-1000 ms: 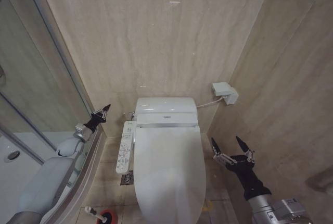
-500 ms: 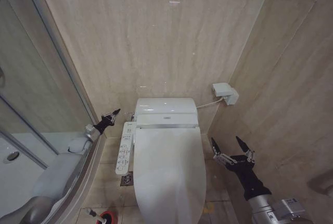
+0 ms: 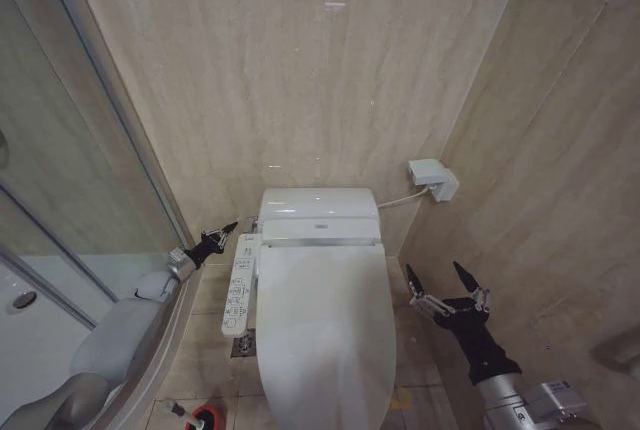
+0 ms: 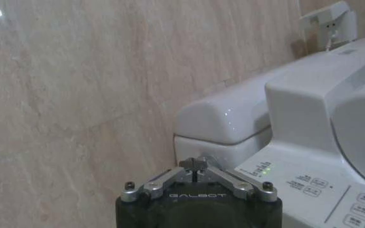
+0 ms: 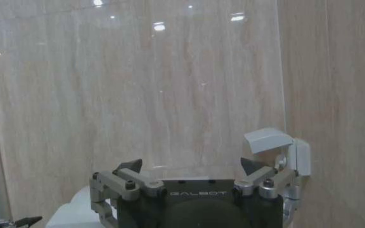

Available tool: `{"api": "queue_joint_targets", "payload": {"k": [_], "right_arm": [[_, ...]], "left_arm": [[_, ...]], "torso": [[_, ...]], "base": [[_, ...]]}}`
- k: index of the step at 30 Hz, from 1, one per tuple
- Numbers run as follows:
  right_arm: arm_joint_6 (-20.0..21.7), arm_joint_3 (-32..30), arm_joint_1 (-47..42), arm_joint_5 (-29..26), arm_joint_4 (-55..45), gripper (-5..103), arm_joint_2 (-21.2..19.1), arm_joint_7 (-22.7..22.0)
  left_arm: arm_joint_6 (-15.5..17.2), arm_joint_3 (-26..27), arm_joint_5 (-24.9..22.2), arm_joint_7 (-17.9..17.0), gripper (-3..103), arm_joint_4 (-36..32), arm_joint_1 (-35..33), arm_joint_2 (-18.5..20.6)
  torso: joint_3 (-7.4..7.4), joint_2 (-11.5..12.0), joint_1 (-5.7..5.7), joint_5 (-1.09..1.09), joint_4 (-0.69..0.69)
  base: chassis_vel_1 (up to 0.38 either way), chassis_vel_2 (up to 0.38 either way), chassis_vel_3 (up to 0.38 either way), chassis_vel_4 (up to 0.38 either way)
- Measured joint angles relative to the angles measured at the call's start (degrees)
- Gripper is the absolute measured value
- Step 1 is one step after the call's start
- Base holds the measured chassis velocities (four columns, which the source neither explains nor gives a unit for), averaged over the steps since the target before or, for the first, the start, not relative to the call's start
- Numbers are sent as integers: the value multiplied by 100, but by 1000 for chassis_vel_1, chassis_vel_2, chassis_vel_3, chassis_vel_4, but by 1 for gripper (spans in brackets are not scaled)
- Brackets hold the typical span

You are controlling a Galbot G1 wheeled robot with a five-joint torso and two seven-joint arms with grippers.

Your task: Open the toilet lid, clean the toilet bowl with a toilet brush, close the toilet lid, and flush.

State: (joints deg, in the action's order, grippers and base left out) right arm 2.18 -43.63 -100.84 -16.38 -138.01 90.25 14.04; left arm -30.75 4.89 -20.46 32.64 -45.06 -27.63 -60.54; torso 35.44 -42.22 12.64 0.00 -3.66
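Left hand [image 4: 196,164] pinched closed, just beside button panel [image 4: 322,187], toilet tank [image 4: 233,118].

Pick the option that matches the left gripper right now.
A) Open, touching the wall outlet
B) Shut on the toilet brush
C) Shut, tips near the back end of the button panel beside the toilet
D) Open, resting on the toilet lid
C: the left gripper has its fingers pinched together, just short of the button panel beside the closed toilet lid.

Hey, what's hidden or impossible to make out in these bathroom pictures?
- Toilet bowl: head view, covered by the shut toilet lid; any stain unseen.
- Toilet brush: head view, cut by the bottom edge; bristles unseen.
- Button panel labels: too small in both head and left wrist views.
- Right arm: cut by the head view's bottom edge.
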Motion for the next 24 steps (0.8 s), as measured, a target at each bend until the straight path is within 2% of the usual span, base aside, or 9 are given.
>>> {"api": "queue_joint_targets", "payload": {"k": [24], "right_arm": [[0,0,0,0,0,100,0,0]], "left_arm": [[-48,80,24,155,0,-128,-101,63]], "torso": [[0,0,0,0,0]], "base": [[0,0,0,0]]}}
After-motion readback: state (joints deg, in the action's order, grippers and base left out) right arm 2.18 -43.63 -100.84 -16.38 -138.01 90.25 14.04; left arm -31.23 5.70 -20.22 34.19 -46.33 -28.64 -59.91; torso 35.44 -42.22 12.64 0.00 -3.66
